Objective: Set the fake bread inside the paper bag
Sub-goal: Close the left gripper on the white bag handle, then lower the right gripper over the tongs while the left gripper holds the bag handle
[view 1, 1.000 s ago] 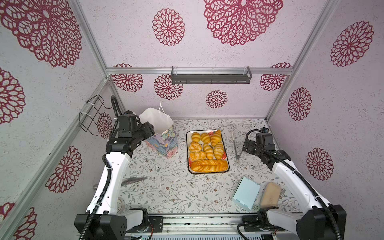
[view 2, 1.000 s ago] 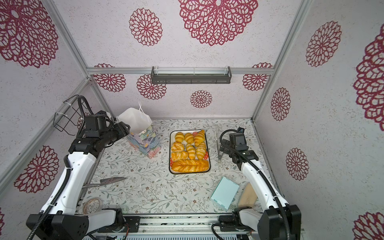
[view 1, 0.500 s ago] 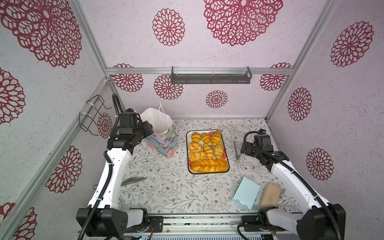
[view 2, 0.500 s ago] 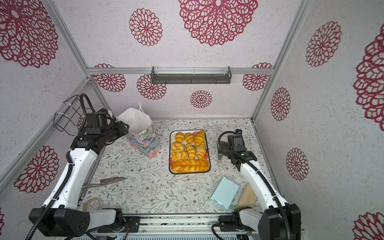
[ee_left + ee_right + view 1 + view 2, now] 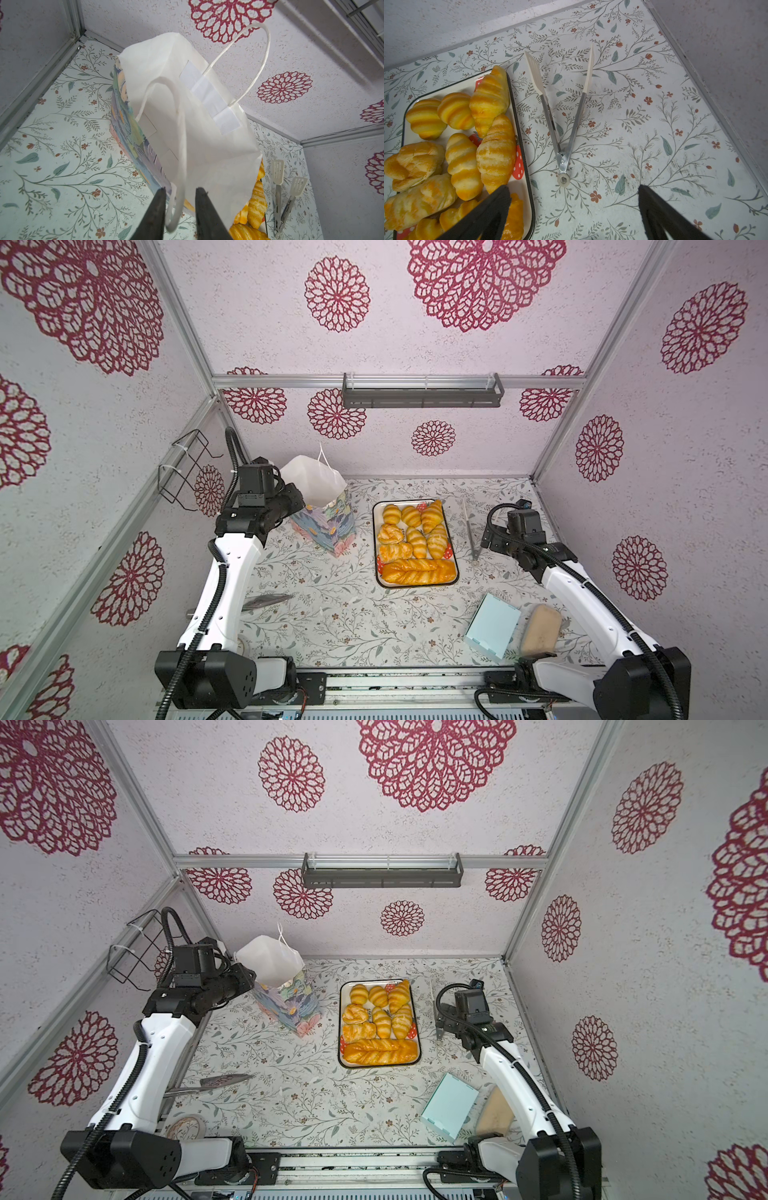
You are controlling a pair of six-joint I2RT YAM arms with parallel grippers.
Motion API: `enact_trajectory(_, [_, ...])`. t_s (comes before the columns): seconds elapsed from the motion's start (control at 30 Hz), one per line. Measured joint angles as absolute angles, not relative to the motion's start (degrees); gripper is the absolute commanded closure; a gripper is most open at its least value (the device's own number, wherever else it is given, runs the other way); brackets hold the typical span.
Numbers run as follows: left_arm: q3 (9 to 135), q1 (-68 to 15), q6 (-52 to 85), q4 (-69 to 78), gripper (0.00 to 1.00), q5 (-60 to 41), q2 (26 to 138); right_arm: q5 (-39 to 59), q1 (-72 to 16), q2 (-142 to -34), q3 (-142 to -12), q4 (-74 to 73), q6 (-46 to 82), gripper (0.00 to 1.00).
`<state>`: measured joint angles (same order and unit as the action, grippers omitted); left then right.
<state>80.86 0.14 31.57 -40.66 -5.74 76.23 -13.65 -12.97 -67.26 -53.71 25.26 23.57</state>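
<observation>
Several glossy golden fake bread pieces [image 5: 411, 526] and a long braided loaf [image 5: 417, 571] lie on a white tray [image 5: 375, 531] at mid table; the bread [image 5: 492, 99] also shows in the right wrist view. The paper bag [image 5: 322, 506] [image 5: 187, 104] stands left of the tray, mouth open, white inside. My left gripper [image 5: 179, 189] [image 5: 297, 499] is at the bag's rim, its jaws narrowly apart with the near cord handle [image 5: 180, 135] running between them. My right gripper [image 5: 573, 187] [image 5: 484, 537] hangs wide open over the hinge end of metal tongs [image 5: 562, 124], beside the tray's right edge.
A light blue flat box [image 5: 492, 626] and a pale beige piece [image 5: 540, 628] lie front right. A grey spatula-like tool [image 5: 266, 600] lies front left, with a tape roll [image 5: 187, 1127] near the left arm's base. A wire basket [image 5: 183, 472] hangs on the left wall.
My left gripper's jaws have narrowed around the bag's cord handle. The right gripper has hardly moved, still wide open.
</observation>
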Motion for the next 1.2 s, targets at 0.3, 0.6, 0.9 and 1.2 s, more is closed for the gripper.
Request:
enact_trajectory(0.3, [80.86, 1.10, 30.72, -41.41, 0.93, -7.75, 76.23, -13.69, -12.97, -67.29, -53.71, 25.28, 23.57, 0.02])
enact_trajectory(0.6, [80.86, 3.27, 29.26, -41.82, 1.00, -12.23, 76.01, -13.69, -13.08, -67.44, -53.71, 25.63, 23.57, 0.02])
enact_trajectory(0.9, [79.22, 6.74, 27.83, -41.89, 1.00, -20.10, 73.21, -13.69, -13.19, -67.55, -53.71, 25.69, 23.55, 0.02])
enact_trajectory(1.2, [76.62, 9.87, 26.09, -42.37, 1.00, -23.20, 69.84, -13.34, -13.19, -68.34, -53.71, 26.00, 23.55, 0.01])
